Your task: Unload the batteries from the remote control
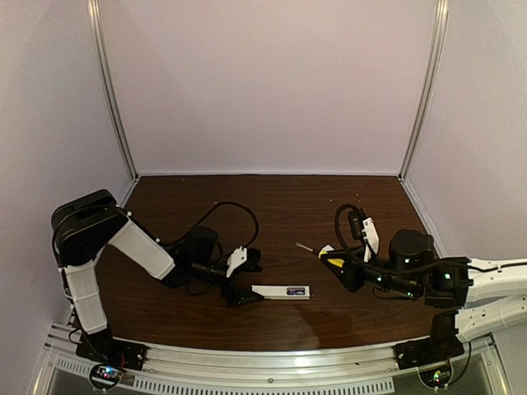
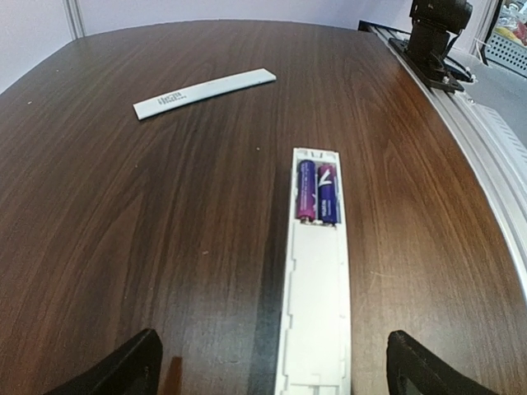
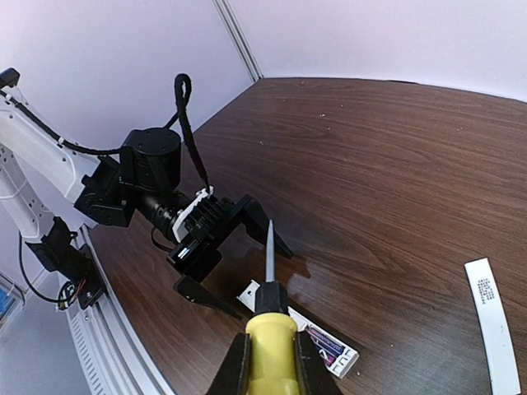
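Note:
The white remote control lies flat on the table with its battery bay uncovered. Two purple-blue batteries sit side by side in the bay at the far end. My left gripper is open, with one end of the remote control lying between its fingertips and touching neither. My right gripper is shut on the yellow handle of a screwdriver. The shaft points over the remote control toward the left gripper. The batteries show just right of the handle.
The flat white cover strip lies loose on the table beyond the remote, also at the right edge of the right wrist view as the cover strip. The metal rail runs along the near edge, and the right arm's base stands on it.

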Robot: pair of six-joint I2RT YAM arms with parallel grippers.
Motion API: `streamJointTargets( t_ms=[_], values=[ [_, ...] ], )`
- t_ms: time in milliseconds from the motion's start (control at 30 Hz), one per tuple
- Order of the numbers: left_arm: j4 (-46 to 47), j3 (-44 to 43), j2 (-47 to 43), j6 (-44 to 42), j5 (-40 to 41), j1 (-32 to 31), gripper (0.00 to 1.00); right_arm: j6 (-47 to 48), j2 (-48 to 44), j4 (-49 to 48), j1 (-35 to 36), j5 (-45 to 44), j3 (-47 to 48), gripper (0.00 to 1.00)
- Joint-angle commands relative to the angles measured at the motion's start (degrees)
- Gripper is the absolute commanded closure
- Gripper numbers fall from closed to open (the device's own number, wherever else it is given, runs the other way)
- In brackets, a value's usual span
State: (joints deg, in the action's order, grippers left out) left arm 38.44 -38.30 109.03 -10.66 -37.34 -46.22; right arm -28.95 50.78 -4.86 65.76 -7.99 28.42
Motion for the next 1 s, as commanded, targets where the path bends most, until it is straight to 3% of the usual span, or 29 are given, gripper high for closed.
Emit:
streamJointTargets(
  t_ms=[0,967],
  values=[
    [-0.78,-2.23,2.14,-1.61,-2.53,-0.36,0.05,-0.14,0.3,-0.05,-0.01,-1.33,-1.11,1.0],
    [-2.97,-9.14,9.77,-3.55,-3.53,-4.62,0.3,-0.19,3.43,-3.49,-0.06,-0.12,-0.84,1.0]
  ],
)
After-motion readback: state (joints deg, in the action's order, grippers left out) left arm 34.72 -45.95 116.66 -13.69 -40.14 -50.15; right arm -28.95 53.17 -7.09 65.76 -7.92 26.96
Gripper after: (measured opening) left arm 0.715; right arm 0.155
